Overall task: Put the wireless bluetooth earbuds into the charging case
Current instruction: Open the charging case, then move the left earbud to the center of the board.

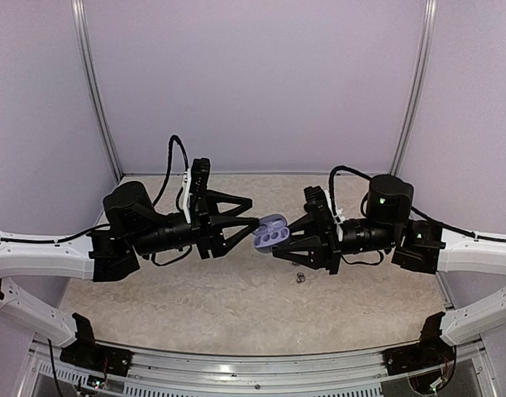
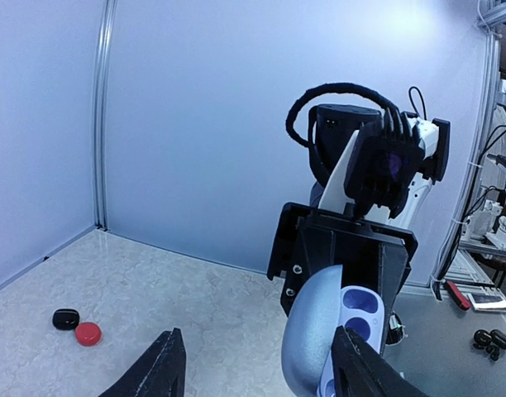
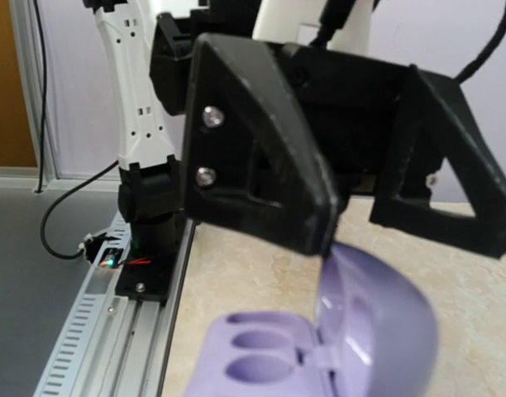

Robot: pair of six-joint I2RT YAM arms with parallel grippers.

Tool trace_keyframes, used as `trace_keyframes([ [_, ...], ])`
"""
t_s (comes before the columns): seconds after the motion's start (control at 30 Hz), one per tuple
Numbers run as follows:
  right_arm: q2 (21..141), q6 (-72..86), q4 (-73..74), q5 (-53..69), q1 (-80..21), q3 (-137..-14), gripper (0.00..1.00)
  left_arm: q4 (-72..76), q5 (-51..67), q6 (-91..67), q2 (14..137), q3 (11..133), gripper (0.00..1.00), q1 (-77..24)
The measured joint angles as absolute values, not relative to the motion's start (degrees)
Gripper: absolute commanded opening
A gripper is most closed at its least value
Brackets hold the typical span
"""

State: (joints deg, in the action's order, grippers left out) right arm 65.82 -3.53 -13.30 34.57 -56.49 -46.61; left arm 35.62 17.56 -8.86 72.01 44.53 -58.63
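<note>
Beige tabletop [image 1: 195, 289], right fingers [image 1: 307, 223] grasping open charging case [image 1: 269, 232], left fingers [image 2: 158, 368] spread apart

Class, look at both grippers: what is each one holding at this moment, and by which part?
The right gripper holds the open charging case by the end facing its own arm. The left gripper is open, holding nothing.

There are two robot arms: the left arm [image 1: 38, 256] and the right arm [image 1: 476, 252]. There is one open purple charging case [image 1: 269, 233], up in the middle between them. One tiny grey earbud [image 1: 300, 276] lies on the one table [image 1: 195, 306], just nearer than the case and a bit right. Far back lie two more: one black round thing [image 2: 65, 318] and one red round thing [image 2: 88, 333]. I cannot tell if those are cases or buds.
</note>
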Motion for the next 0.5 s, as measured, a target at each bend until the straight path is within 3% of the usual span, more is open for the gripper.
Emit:
trace_keyframes([
  [0.5,62.0,-0.6,-14.1,33.6,-52.1,-42.0,0.08,36.0,12.9,-10.7,71.9,43.9,0.64,-55.5],
])
